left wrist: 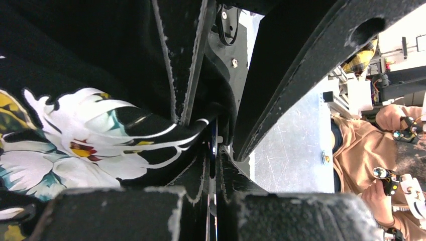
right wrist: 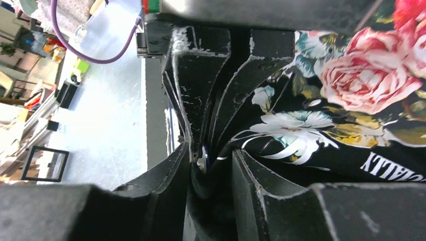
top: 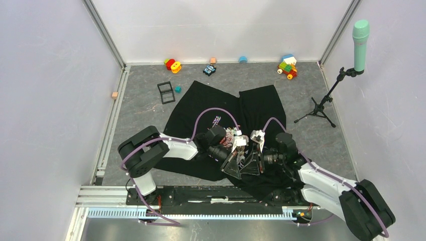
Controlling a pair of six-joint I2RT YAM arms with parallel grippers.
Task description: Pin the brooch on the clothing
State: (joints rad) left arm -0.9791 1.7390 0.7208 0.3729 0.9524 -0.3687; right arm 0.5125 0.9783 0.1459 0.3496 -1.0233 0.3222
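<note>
left pincer: clamping fully closed, gripping the brooch edge-on at its very tips. I'm guessing the edge-on hold is leaving the badge's faces free for the other arm.
brooch: showing only as a thin blue sliver between the pads, riding at the crest of a raised fold of the clothing, off the surface. The pin is too small to make out.
right pincer: standing with jaws apart, straddling the same sliver and fold from the opposite side. One finger is lying against the badge and the other is sitting clear of it. I'm reading it as gripping nothing.
head-to-head pose: both arms are meeting tip to tip over the shirt's middle. One is probably bracing the badge while the other is working the cloth or clasp.
clothing: the rose print is bunching up beside the tips. The fold is likely being lifted so the pin is getting a single layer to bite.
risk: with only one pincer gripping, the badge could be twisting out of line.
far side: black frame case, teal cube and toy blocks are lying well apart from the shirt, playing no part.
</note>
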